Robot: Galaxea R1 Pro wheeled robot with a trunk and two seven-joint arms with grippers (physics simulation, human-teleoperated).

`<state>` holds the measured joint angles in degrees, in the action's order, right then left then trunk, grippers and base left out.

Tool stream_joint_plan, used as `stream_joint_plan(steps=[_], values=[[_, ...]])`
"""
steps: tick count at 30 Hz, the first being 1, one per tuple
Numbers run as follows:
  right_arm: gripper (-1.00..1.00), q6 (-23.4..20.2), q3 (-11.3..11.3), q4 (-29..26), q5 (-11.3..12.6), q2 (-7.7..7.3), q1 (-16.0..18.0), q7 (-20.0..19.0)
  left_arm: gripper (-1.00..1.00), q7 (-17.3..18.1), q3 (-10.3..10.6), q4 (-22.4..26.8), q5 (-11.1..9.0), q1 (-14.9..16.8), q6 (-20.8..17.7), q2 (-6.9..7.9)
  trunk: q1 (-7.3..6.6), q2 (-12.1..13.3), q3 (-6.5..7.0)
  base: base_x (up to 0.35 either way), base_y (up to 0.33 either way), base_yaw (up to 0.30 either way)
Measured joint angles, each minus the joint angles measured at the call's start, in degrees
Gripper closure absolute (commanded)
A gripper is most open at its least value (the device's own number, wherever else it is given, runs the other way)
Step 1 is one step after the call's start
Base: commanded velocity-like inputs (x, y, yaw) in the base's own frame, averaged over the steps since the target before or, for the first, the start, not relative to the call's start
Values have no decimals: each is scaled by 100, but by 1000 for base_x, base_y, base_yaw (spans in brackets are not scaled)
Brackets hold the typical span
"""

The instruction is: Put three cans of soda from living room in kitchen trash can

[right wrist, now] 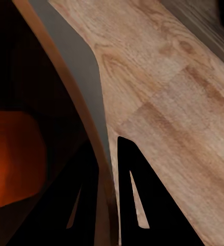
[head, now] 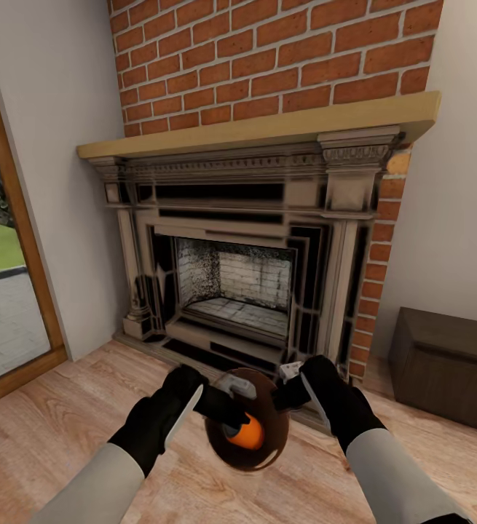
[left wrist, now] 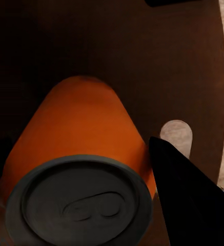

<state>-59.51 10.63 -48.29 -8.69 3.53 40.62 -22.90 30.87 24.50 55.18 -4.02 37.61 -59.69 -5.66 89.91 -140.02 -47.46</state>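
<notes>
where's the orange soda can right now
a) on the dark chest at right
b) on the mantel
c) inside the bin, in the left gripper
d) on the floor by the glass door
c: the orange can sits within the brown interior of the trash can, with the left gripper closed around it.

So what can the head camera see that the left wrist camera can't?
The head view alone takes in the room: the fireplace, the brick wall and both arms, with the right end effector at the trash can's rim. The left wrist view alone shows the can's dark top with its pull tab, and a slot-shaped cut-out in the bin's wall. Both show the orange soda can inside the brown trash can, at the left end effector.
</notes>
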Motion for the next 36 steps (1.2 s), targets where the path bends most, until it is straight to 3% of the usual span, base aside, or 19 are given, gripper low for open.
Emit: stream_joint_plan(steps=[2, 7, 10, 13, 14, 36], values=[[100, -39, 7, -2, 187, 1, -5, -17, 100, 0, 125, -1, -18, -15, -4, -14, 0, 0, -1, 0, 0, 0], [100, 5, 5, 4, -79, -3, -4, 3, 100, 0, 256, -3, -9, -24, -2, -41, 0, 0, -1, 0, 0, 0], [100, -18, 5, -1, 69, 0, -4, -12, 100, -6, 279, -3, 0, -25, 1, -47, 0, 0, -1, 0, 0, 0], [100, -14, 11, 3, 39, 4, -4, -7, 100, 0, 285, -4, -7, -26, 1, -49, 0, 0, -1, 0, 0, 0], [100, -9, 11, 4, 10, 4, -4, -5, -100, 0, 284, -4, -4, -24, 3, -47, 0, 0, -1, 0, 0, 0], [100, -11, 14, 7, 24, -4, -4, -5, -100, 88, 283, 106, -76, -26, 96, 15, 0, 0, -1, 0, 0, 0]])
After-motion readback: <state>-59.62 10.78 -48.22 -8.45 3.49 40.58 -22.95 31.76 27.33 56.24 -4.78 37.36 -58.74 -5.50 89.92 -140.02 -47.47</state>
